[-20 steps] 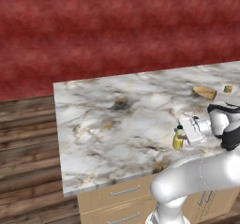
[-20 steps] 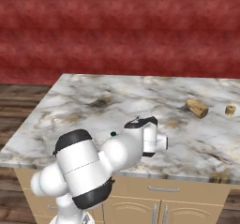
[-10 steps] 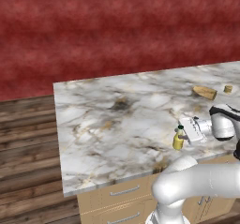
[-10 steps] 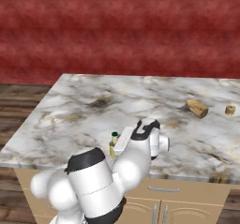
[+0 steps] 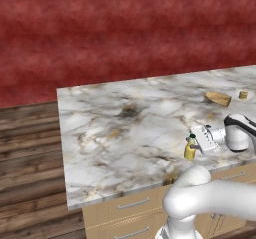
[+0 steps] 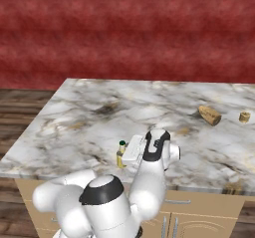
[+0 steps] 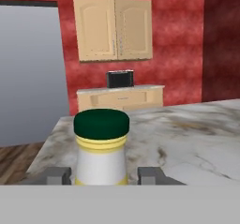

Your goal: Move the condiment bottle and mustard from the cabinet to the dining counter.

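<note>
I am looking at a simulated kitchen while working the arm remotely. The pincer [image 5: 192,146] is reaching sideways, low over the counter [image 5: 125,128], near its front edge. Between its fingers is standing the mustard [image 5: 190,148], upright, yellow with a dark green cap. In the hand view the mustard [image 7: 101,148] is sitting centred between the two fingertips [image 7: 58,175], with a thin gap showing on each side, so I am reading the pincer as open around the mustard rather than squeezing it. I cannot tell whether the base is resting on the marble or hanging just above it.

Far from the pincer, toward the counter's back corner, a tan block [image 6: 209,115] and a small cup [image 6: 244,116] are lying. Straight ahead of the pincer, across the room, the cabinet [image 7: 114,28] is hanging closed over a dark appliance [image 7: 120,78].

Here is what I am worrying about. If the mustard is not yet grounded, letting go could drop and topple it. If I am pulling back off-line, one finger could clip its side and tip it. It is close to the counter's near edge, so a fallen mustard could roll off to the floor. The condiment bottle is also awaiting its trip.
</note>
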Robot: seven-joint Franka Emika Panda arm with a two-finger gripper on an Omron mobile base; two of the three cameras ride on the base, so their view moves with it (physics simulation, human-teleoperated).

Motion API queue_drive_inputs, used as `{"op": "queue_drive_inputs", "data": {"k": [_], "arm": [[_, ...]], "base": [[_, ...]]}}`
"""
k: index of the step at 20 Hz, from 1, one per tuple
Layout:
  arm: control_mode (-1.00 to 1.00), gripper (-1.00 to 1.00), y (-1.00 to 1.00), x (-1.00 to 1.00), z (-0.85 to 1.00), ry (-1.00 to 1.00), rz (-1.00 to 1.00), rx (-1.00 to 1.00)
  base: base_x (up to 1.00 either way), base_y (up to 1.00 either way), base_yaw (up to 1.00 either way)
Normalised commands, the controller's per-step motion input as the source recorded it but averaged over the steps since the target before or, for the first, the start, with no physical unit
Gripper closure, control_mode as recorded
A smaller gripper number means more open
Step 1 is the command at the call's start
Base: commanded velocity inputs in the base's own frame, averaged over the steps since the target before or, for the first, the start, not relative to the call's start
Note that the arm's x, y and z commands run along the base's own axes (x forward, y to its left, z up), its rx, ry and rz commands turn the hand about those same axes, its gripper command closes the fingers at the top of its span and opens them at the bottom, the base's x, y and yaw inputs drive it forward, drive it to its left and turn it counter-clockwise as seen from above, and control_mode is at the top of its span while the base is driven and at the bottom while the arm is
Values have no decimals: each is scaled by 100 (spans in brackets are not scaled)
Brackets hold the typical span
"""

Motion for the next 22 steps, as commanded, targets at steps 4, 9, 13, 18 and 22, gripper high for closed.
{"op": "queue_drive_inputs", "data": {"k": [4,9,13,18,22], "arm": [[-100,100,0,0,-35,0,0,0],[-100,100,0,0,-23,0,0,0],[-100,-100,0,0,-21,0,0,0],[-100,-100,-3,0,-19,0,0,0],[-100,-100,-11,0,-10,0,0,0]], "base": [[0,0,0],[0,0,0],[0,0,0],[0,0,0],[0,0,0]]}}
